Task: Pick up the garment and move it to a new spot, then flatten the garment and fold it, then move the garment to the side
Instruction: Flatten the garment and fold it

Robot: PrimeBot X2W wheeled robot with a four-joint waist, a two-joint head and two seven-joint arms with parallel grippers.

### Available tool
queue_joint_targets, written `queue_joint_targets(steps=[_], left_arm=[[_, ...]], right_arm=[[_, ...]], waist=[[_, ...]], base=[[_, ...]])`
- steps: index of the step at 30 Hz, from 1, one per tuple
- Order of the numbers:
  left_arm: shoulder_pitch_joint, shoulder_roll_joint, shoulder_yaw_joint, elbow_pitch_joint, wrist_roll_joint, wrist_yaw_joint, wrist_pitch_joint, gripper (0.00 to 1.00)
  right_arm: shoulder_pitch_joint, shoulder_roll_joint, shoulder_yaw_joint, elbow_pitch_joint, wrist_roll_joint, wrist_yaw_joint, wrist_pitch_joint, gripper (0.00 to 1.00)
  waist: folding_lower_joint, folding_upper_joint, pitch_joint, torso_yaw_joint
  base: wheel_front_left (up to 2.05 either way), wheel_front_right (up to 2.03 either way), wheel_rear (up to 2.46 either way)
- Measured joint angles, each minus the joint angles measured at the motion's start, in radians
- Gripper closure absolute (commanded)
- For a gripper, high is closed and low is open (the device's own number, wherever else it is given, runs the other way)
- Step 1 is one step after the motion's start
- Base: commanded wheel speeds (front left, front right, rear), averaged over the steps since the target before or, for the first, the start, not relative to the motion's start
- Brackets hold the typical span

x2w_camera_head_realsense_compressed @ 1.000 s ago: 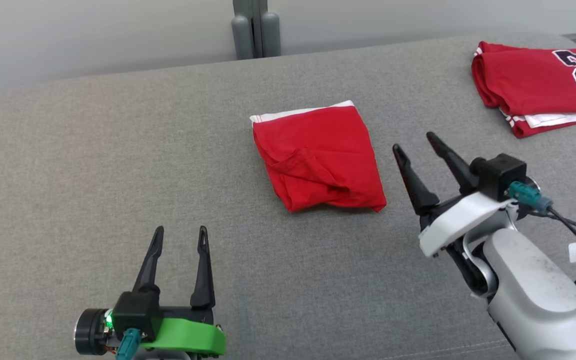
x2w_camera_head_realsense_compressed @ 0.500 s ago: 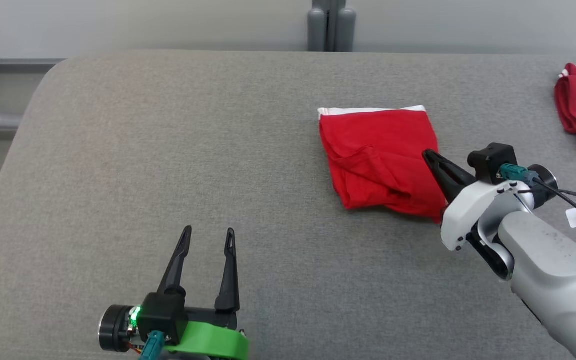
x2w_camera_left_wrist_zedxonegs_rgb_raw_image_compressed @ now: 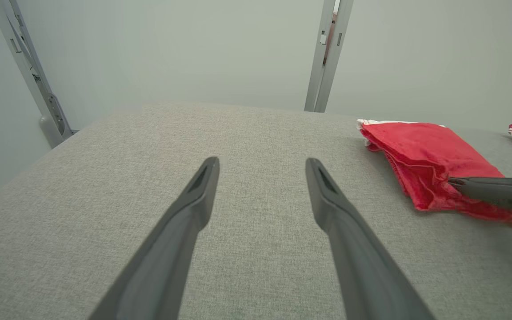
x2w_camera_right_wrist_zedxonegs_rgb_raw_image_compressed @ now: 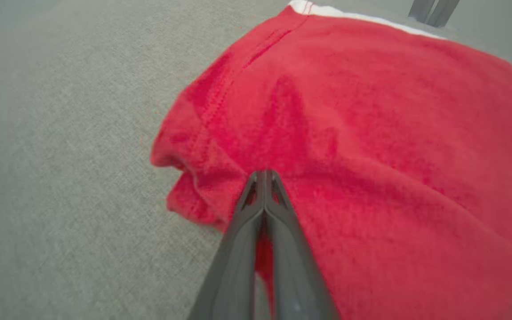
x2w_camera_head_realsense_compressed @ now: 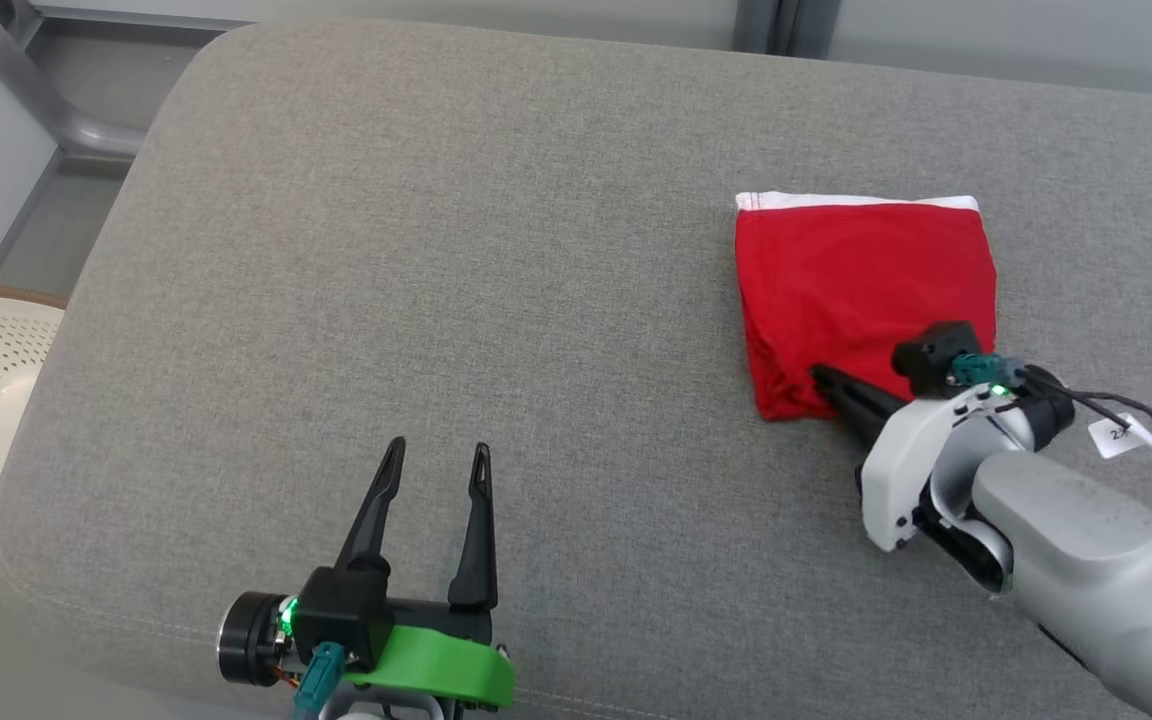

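Evidently late-stage: the garment (x2w_camera_head_realsense_compressed: 861, 280) lies folded in a compact red rectangle toward the right of the grey cushion (x2w_camera_head_realsense_compressed: 436, 250). Right gripper (x2w_camera_head_realsense_compressed: 824, 378) is pinched closed on its near edge; left gripper (x2w_camera_head_realsense_compressed: 439, 455) hangs spread, well apart. Remaining, apparently: moving it aside.

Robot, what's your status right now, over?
Right gripper shut on garment, near edge. Left gripper open above cushion. Nothing in the way.
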Motion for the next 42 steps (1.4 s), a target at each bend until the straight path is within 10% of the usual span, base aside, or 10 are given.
queue_joint_targets(steps=[12, 14, 15, 16, 31, 42], left_arm=[[0.022, 0.0, 0.055, -0.009, 0.032, -0.002, 0.0, 0.0], [0.036, 0.0, 0.075, -0.027, 0.04, 0.0, 0.0, 0.0], [0.046, 0.0, 0.087, -0.035, 0.044, 0.002, 0.0, 0.0], [0.059, 0.0, 0.097, -0.042, 0.045, 0.005, 0.0, 0.0], [0.203, 0.0, 0.219, -0.098, 0.075, -0.021, 0.0, 0.0], [0.275, 0.0, 0.239, -0.111, 0.121, -0.021, 0.0, 0.0]], right_arm=[[0.03, 0.04, 0.165, -0.213, 0.102, 0.0, -0.038, 1.0], [0.043, 0.056, 0.15, -0.215, 0.106, 0.0, -0.043, 0.53], [0.053, 0.065, 0.111, -0.225, 0.101, 0.0, -0.044, 0.12], [0.062, 0.072, 0.065, -0.239, 0.079, 0.0, -0.046, 0.0], [0.555, 0.18, -0.681, -0.517, -0.452, 0.0, -0.048, 0.0], [0.743, 0.266, -0.798, -0.607, -0.578, 0.0, -0.048, 0.0]], waist=[[0.0, 0.0, -0.055, -0.059], [0.0, 0.0, -0.066, -0.079], [0.0, 0.0, -0.073, -0.09], [0.0, 0.0, -0.079, -0.103], [0.0, 0.0, -0.201, -0.3], [0.0, 0.0, -0.262, -0.32]], base=[[0.0, 0.0, 0.0], [0.0, 0.0, 0.0], [0.0, 0.0, 0.0], [0.0, 0.0, 0.0], [0.0, 0.0, 0.0], [0.0, 0.0, 0.0]])
